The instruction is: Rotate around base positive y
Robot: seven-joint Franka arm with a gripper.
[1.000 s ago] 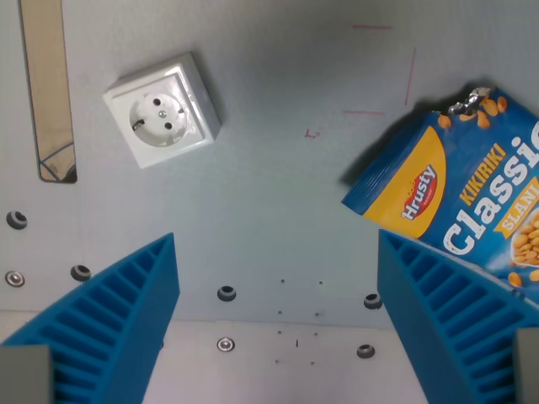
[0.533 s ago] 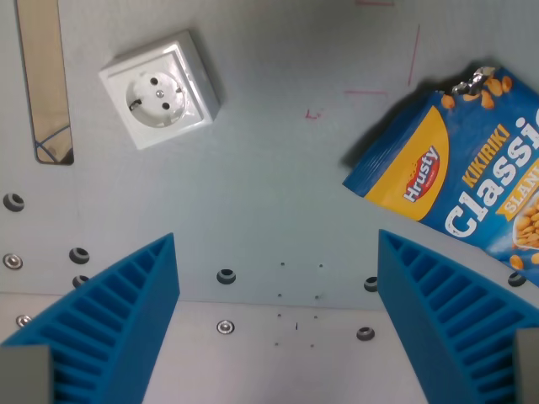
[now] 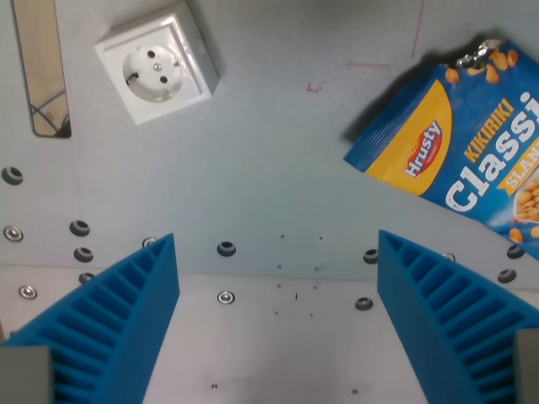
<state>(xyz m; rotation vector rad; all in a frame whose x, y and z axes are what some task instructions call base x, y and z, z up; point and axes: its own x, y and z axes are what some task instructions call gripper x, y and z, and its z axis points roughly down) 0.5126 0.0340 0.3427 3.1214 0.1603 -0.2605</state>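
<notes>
My gripper (image 3: 278, 278) is open and empty, its two blue ribbed fingers (image 3: 109, 328) standing wide apart at the bottom of the wrist view. Between them lies bare grey table (image 3: 278, 185). A white wall socket (image 3: 157, 69) lies at the top left, well beyond the left finger. A blue and yellow bag of peanuts (image 3: 472, 160) lies at the wrist view's right, its lower edge running above the right finger (image 3: 446, 320).
A long wooden strip (image 3: 40, 67) lies along the left edge. Rows of screws and holes (image 3: 226, 249) cross the table where a grey plate meets a lighter plate (image 3: 278, 353) near the fingers. Thin red marks (image 3: 368, 64) show at the top.
The whole scene has slid upward in the view, so the camera has moved. More of the lighter plate and more screws show at the bottom. The fingers stay equally open.
</notes>
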